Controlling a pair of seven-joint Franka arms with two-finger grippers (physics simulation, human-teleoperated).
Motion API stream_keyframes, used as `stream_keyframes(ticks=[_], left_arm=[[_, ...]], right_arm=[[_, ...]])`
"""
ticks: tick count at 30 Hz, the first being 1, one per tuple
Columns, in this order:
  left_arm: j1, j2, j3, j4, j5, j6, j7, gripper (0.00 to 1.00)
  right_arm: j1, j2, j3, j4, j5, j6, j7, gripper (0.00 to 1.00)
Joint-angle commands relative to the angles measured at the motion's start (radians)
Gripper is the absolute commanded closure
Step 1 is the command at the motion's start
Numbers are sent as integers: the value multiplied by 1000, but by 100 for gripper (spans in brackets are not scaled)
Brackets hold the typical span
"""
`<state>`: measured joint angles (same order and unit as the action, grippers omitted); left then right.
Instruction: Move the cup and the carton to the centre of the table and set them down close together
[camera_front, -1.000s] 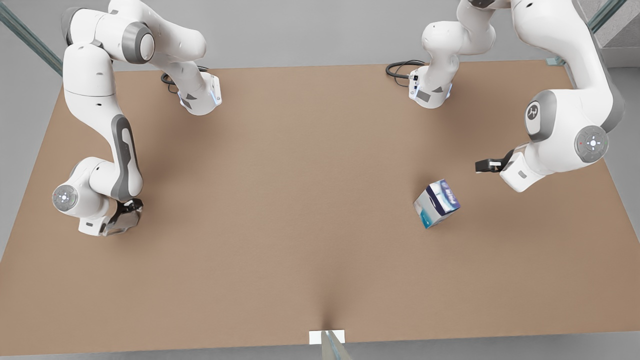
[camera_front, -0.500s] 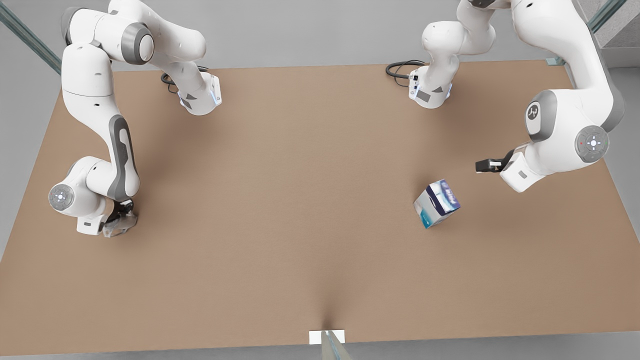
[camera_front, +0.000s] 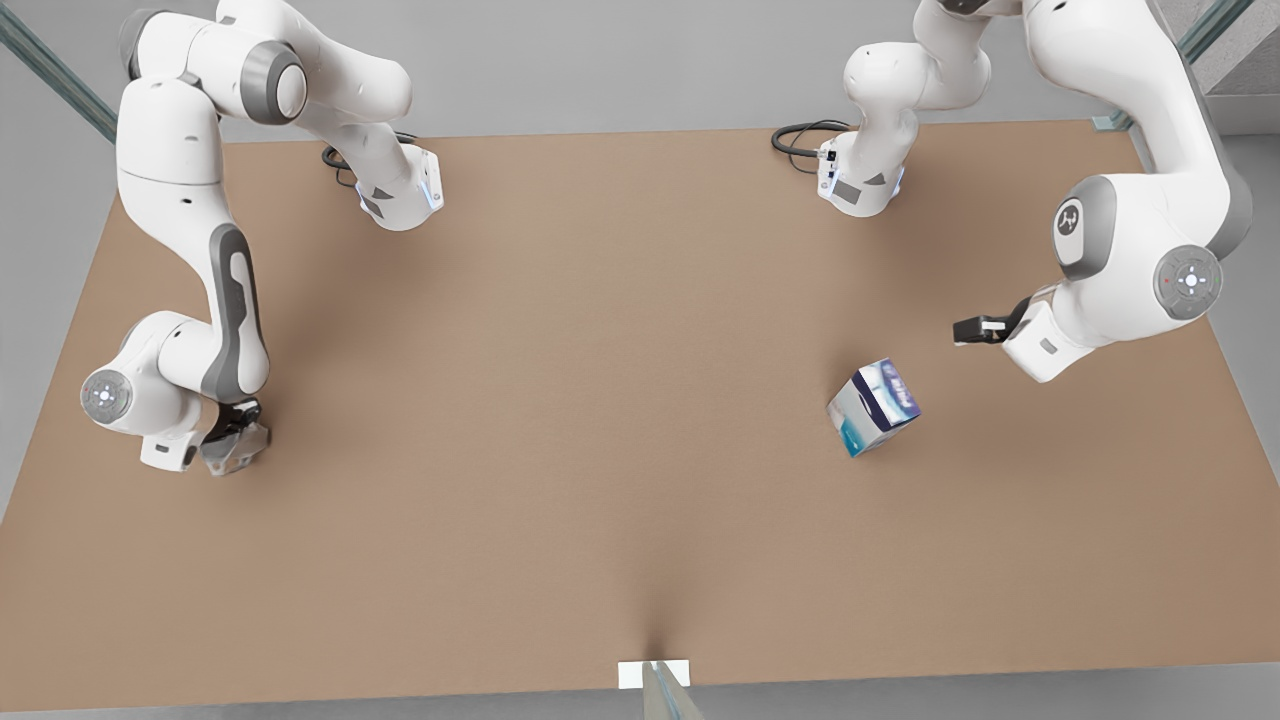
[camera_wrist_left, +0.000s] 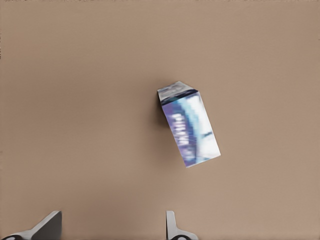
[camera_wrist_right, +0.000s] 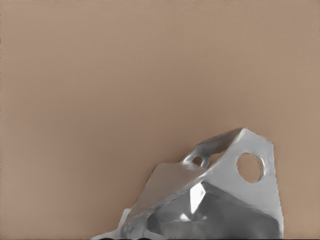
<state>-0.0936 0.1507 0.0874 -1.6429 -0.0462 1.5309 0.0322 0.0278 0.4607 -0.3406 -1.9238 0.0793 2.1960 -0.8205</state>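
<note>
The right tool (camera_front: 232, 432) is being seen low at the small, pale grey, translucent faceted cup (camera_front: 238, 448), close to the edge of the large matte brown tabletop (camera_front: 600, 400) on the front view's left. Compared with a second ago, tool and cup are being found slightly nearer that edge, so the cup is being carried no closer to the centre; the grasp is judged unsettled. Whether this tool is clenched on the cup cannot be told: in the right wrist view the cup (camera_wrist_right: 215, 200) is being cut off by the frame.

The small boxy white-and-grey carton with teal print and a dark blue-purple panel (camera_front: 874, 406) is being left unmoved, well apart from the centre, toward the edge on the front view's right. The left tool (camera_front: 972, 329) is being held released near it, apart from it, barely shifted. In the left wrist view the carton's (camera_wrist_left: 189, 125) lettering is being rendered illegible.
</note>
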Motion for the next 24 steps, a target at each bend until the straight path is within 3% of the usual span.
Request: stream_keyframes(ticks=[1,8,15,21,24], left_arm=[[0,0,0,0,3,-2,0,0],[0,-5,0,-2,3,25,-29,0],[-37,-37,0,-61,3,74,-143,0],[-70,-72,-3,-110,-11,126,-393,0],[-92,-57,-5,-137,-12,179,-460,0]], right_arm=[[1,0,3,22,-3,-24,20,79],[15,-22,112,190,-7,-190,348,79],[18,19,397,390,-104,-306,1018,79],[198,183,404,658,-101,-390,1339,79],[330,265,362,807,-101,-410,1491,79]])
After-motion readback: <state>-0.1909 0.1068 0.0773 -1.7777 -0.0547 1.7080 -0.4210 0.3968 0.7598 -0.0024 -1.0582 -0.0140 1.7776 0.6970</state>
